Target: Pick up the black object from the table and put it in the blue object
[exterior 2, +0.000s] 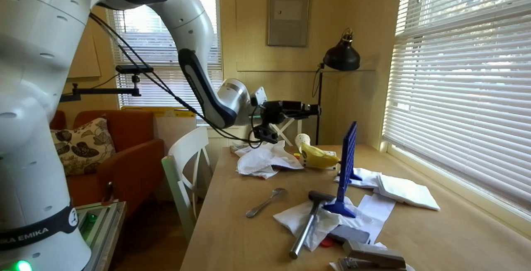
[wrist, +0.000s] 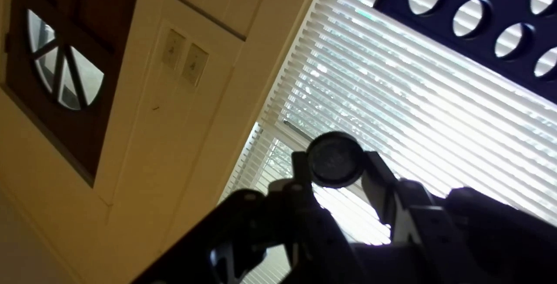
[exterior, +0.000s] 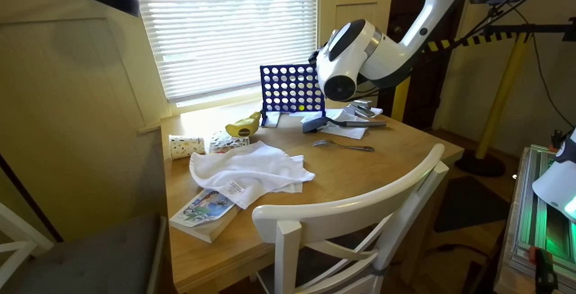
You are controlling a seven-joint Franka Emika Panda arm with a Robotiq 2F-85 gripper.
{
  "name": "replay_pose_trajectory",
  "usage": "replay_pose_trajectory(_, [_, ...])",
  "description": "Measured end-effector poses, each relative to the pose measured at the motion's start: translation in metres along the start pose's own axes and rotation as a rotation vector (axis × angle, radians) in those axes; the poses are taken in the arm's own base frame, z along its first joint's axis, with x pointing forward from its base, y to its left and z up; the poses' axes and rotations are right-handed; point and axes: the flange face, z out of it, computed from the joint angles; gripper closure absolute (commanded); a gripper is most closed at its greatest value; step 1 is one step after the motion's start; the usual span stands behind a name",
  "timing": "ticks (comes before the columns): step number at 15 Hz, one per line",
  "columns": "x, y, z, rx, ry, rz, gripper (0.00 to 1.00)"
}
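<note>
1. The black disc (wrist: 335,159) is up in the air, above the level of the worktop (exterior 2: 232,242), at the tips of the hand (wrist: 336,165).
2. The hand is closed in to the disc's own breadth: a fingertip sits against each side of the rim, and the round face shows full in the wrist view.
3. The blue panel (exterior 2: 347,159) stands upright on its feet on the worktop. In the wrist view it fills the upper right corner, apart from the disc.
4. In an exterior view the white arm (exterior: 389,62) overlaps one end of the panel and hides most of the hand.
5. A yellow disc (exterior: 301,108) shows in a hole of the panel's bottom row.
6. By a foot of the panel lies a crumpled white sheet (exterior 2: 290,216), with a spatula (exterior 2: 306,229) across it, its metal handle pointing away from the panel.
7. A metal utensil (exterior: 348,146), probably a fork though its head is blurred, lies on the worktop between the panel and a white chair (exterior: 355,206).
8. A yellow banana (exterior: 243,126) and a speckled cup (exterior: 186,147), tipped on its side, sit near a spread white cloth (exterior: 254,168), which partly covers a book (exterior: 204,210).
9. Behind the panel hang white blinds (exterior: 234,28); a black lamp (exterior 2: 343,57) stands beyond the worktop.
</note>
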Motion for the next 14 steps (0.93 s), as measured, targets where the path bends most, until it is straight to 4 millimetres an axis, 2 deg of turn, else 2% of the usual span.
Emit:
replay_pose_trajectory(7, [-0.032, 0.016, 0.031, 0.124, 0.098, 0.025, 0.9])
replay_pose_trajectory(14, [-0.043, 0.034, 0.049, 0.152, 0.148, 0.149, 0.9])
